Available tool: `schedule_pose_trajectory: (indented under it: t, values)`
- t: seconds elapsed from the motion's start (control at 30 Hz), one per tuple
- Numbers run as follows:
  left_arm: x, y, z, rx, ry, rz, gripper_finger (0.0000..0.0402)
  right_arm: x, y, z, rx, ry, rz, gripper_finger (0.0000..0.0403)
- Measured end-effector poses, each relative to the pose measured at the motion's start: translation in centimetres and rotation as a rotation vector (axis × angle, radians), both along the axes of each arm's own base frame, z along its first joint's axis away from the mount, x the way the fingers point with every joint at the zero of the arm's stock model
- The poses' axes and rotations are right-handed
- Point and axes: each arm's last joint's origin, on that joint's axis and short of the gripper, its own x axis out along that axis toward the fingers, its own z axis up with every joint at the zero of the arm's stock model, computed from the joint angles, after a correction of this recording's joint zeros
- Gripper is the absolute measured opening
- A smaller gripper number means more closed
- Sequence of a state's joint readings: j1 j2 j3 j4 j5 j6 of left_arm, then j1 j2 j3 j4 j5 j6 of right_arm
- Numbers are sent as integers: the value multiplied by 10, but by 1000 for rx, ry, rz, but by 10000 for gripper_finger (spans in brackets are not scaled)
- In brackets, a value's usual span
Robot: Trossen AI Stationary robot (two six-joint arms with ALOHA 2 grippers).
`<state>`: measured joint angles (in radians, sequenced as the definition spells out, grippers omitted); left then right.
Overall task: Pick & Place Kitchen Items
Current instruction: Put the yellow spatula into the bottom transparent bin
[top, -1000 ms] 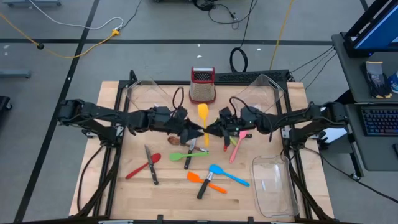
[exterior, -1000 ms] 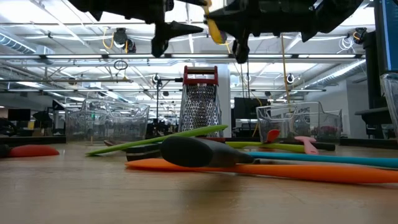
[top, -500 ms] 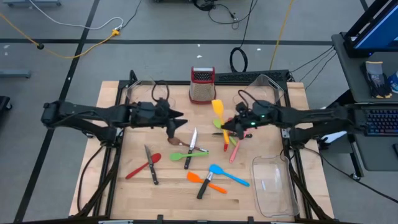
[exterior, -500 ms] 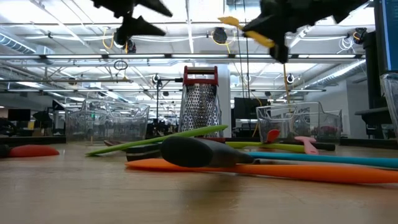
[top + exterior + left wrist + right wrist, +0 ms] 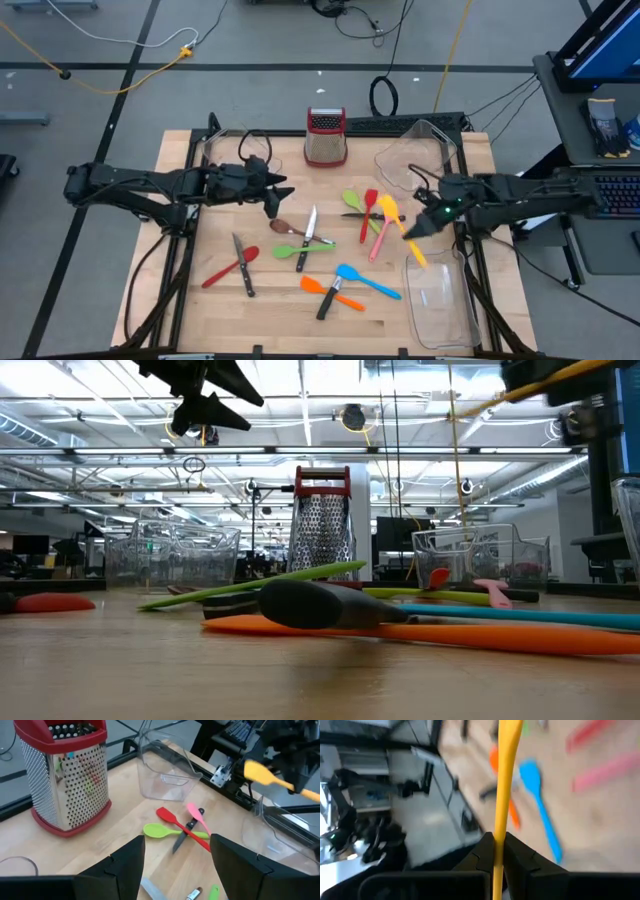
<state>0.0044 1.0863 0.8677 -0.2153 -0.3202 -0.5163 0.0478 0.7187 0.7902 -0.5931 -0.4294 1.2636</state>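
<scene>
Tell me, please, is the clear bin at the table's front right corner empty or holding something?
Empty: the clear bin shows bare walls and floor; the yellow spatula is in the right gripper, raised, not inside.

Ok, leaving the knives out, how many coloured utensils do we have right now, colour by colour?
Green spoons: 2
Red utensils: 2
Orange spatula: 1
Blue spatula: 1
Pink spatula: 1
Brown spoon: 1
Yellow spatula: 1, held in the fingers of the right gripper
Total: 9
</scene>
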Motion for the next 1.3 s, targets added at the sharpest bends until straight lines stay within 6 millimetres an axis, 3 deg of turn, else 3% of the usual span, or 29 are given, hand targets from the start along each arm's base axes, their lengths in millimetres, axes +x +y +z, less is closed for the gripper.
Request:
schedule_pose_trajectory:
  t: [0.3,0.5,1.3]
  values:
    - [0,0,0,6,3,-3,230,-25,27,5,363,241,155,11]
    - [0,0,0,11,5,0,230,-43,42,5,452,406,210,11]
    - [0,0,-1,15,12,-1,230,-70,108,-26,190,737,85,11]
